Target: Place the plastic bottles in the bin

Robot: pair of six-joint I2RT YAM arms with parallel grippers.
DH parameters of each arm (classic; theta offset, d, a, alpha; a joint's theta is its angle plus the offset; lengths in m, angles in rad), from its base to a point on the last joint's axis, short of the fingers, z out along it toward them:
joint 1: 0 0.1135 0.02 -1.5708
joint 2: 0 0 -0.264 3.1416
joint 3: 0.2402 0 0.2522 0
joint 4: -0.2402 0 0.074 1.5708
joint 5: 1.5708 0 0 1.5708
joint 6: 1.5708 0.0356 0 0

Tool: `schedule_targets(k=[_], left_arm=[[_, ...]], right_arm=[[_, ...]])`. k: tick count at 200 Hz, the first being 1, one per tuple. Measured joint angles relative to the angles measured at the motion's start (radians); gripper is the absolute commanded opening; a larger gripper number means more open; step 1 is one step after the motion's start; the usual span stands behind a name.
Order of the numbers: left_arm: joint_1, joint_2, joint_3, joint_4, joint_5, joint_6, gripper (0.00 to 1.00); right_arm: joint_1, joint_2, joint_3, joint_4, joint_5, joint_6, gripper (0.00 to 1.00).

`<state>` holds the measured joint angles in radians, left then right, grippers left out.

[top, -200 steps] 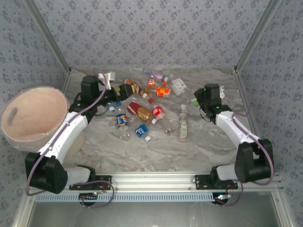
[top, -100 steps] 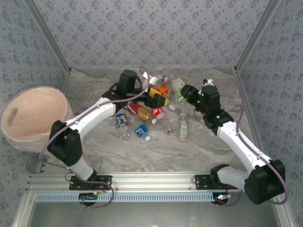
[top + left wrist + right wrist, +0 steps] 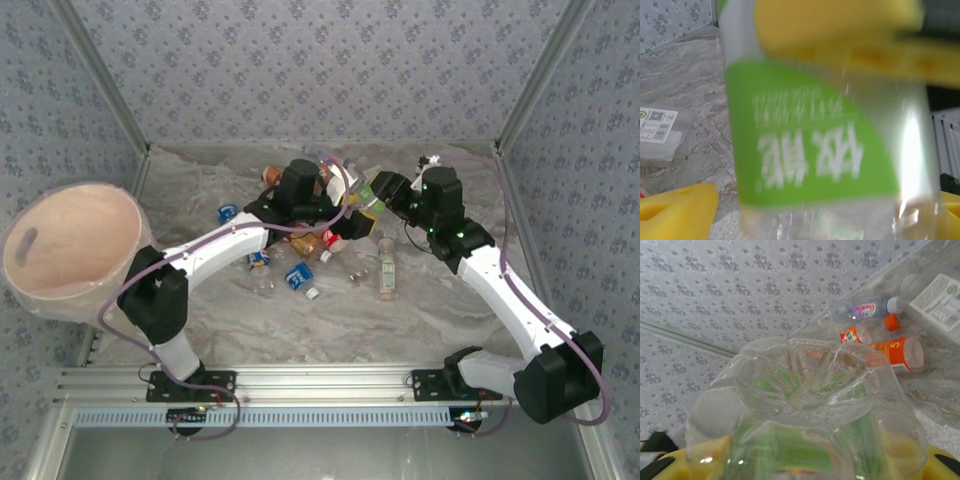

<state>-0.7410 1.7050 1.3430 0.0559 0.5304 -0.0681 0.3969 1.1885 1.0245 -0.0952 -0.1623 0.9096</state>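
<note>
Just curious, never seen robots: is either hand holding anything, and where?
The right hand grips a green-labelled clear bottle around its body; the left hand is open on either side of it.

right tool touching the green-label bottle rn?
Touching. Right wrist view: the green-label bottle sits clamped between the right tool's yellow fingers; left wrist view shows a yellow finger pressed across it.
</note>
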Motion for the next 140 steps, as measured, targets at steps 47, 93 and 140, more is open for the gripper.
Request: schedule_targets(k=[47, 93, 140], left_arm=[[0.010, 0.023, 0.016, 0.050, 0.093, -0.016, 0.67], [0.013, 0.050, 0.054, 0.029, 0.109, -0.037, 0.53], [0.019, 0.051, 0.064, 0.007, 0.072, -0.029, 0.47]], right_arm=[[0.010, 0.021, 0.002, -0.017, -0.037, 0.018, 0.38], [0.000, 0.027, 0.006, -0.013, -0.032, 0.029, 0.50], [-0.018, 0.027, 0.011, -0.013, -0.089, 0.040, 0.83]])
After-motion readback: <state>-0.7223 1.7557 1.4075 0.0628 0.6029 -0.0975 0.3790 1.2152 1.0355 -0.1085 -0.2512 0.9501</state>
